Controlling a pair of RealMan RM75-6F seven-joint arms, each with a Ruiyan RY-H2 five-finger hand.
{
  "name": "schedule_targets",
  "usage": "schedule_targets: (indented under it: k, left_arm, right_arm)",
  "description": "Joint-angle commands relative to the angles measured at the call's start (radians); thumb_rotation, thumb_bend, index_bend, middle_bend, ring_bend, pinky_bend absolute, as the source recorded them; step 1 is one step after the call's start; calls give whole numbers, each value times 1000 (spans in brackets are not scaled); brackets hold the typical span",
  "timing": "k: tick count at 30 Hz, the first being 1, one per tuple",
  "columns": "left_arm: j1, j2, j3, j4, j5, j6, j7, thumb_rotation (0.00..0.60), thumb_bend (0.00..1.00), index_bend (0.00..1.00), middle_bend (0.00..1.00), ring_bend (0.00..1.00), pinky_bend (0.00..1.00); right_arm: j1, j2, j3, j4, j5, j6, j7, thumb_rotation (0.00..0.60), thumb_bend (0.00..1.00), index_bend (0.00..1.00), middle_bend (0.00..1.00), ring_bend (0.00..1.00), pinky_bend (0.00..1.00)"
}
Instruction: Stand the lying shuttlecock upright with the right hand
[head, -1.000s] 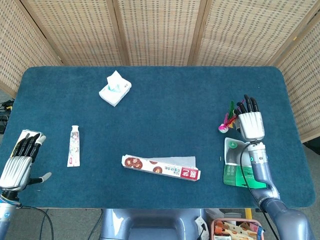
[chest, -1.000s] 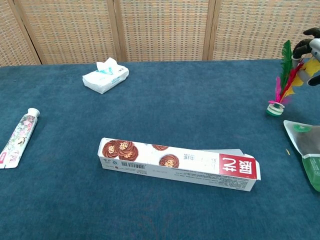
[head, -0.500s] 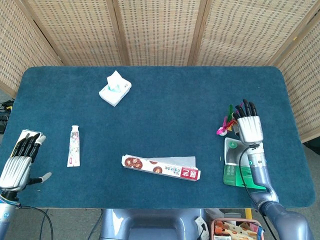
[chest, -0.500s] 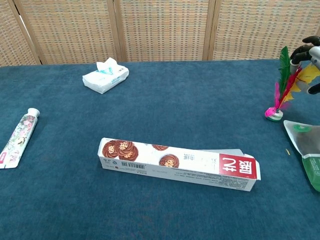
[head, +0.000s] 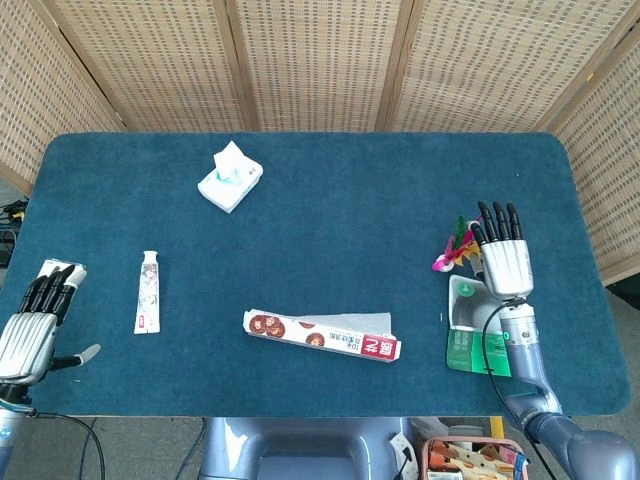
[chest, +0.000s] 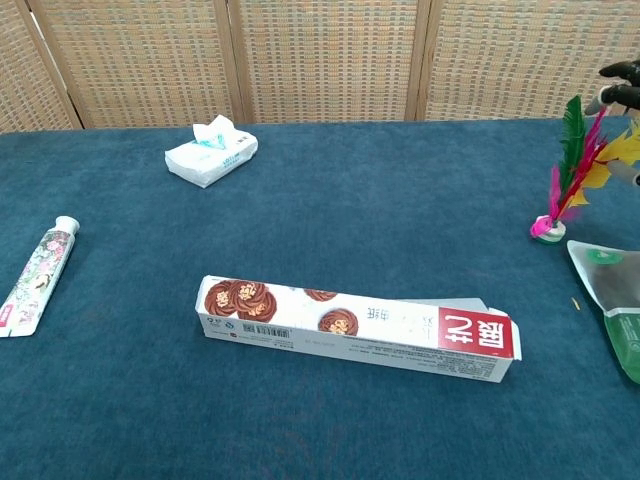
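Observation:
The shuttlecock (chest: 560, 190) stands on its pink and white base at the table's right side, its green, pink and yellow feathers leaning up to the right. From the head view the shuttlecock (head: 455, 248) shows just left of my right hand (head: 503, 255). That hand's fingers are stretched out straight and apart, with nothing held; only its dark fingertips (chest: 620, 72) show at the chest view's right edge, beside the feather tips. My left hand (head: 35, 322) lies at the table's front left edge, fingers out, holding nothing.
A green and white pouch (head: 475, 330) lies under my right wrist, close to the shuttlecock's base. A long opened carton (chest: 360, 328) lies at the front centre. A toothpaste tube (head: 148, 292) is at the left and a tissue pack (head: 230, 178) at the back left.
My right hand's fingers have straightened and let go of the feathers, and the hand has drawn slightly right. The shuttlecock stays standing on its base. The left hand has barely shifted.

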Motion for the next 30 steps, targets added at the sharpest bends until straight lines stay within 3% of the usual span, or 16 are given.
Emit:
schedule_targets:
  k: [1, 4, 7, 13, 17, 24, 30]
  left_arm:
    - [2, 5, 0, -3, 1, 2, -5, 600, 103, 0, 0, 0, 0]
    - [5, 13, -1, -10, 0, 6, -14, 600, 103, 0, 0, 0, 0]
    - [11, 26, 3, -20, 5, 11, -23, 600, 103, 0, 0, 0, 0]
    - [17, 44, 14, -34, -2, 1, -5, 600, 102, 0, 0, 0, 0]
    - [29, 56, 22, -43, 4, 12, 1, 600, 98, 0, 0, 0, 0]
    - [39, 59, 26, -43, -9, 14, 35, 600, 95, 0, 0, 0, 0]
    - [37, 36, 23, -44, -17, 11, 97, 600, 95, 0, 0, 0, 0]
  right_arm:
    - [-48, 63, 4, -120, -4, 68, -31, 600, 319, 214, 17, 0, 0]
    - [-86, 125, -2, -230, -13, 113, -64, 600, 314, 194, 1, 0, 0]
    - [-151, 237, -17, -435, -23, 174, -104, 600, 309, 190, 0, 0, 0]
    - [-229, 403, -50, -749, -23, 184, -156, 600, 301, 188, 0, 0, 0]
    - [-284, 500, -109, -910, -39, 163, -113, 600, 284, 147, 0, 0, 0]
    - [-356, 637, -203, -1080, -84, 130, 13, 600, 278, 72, 0, 0, 0]
    - [-399, 696, -254, -1107, -149, 140, 54, 600, 277, 40, 0, 0, 0]
